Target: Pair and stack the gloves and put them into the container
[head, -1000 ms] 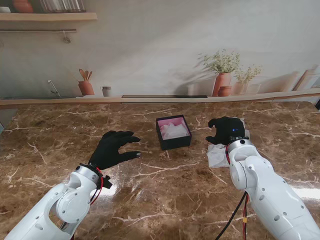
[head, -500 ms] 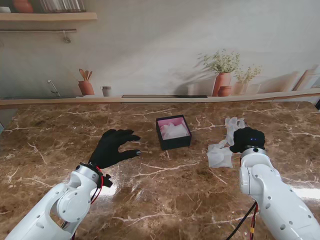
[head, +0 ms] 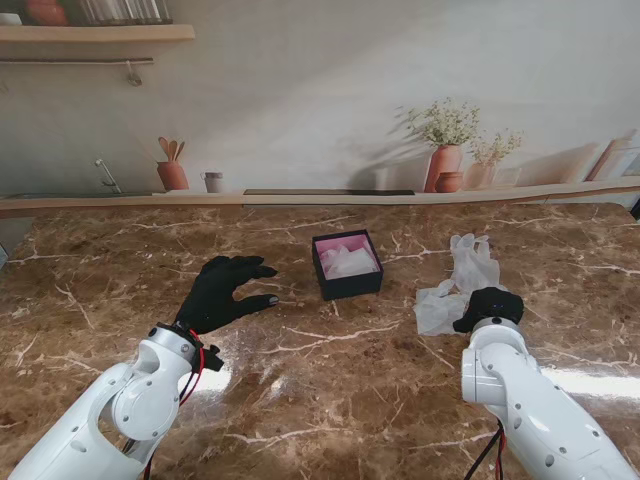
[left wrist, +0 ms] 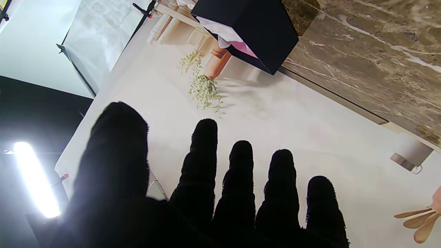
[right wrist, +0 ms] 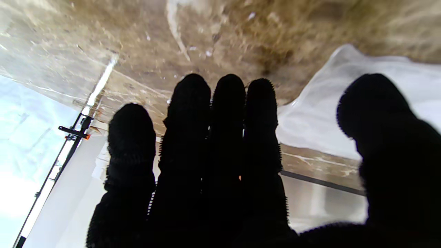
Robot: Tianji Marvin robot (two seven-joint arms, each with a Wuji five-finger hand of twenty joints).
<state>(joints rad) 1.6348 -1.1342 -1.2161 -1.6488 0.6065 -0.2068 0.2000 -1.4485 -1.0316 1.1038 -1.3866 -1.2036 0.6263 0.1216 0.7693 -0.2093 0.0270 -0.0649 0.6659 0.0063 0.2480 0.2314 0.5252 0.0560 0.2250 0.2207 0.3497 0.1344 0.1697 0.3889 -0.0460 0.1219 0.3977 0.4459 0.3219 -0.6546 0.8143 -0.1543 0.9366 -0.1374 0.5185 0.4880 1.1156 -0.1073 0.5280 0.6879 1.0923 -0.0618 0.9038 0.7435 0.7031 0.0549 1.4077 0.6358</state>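
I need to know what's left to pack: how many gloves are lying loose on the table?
2: one white glove lies to the right of the black box, the other nearer to me, beside the right hand. White material already in the box may hide more.

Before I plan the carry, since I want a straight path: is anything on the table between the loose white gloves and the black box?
Nothing visible. The gloves lie right of the box with only bare marble table between. The right hand sits at their near edge, the left hand left of the box.
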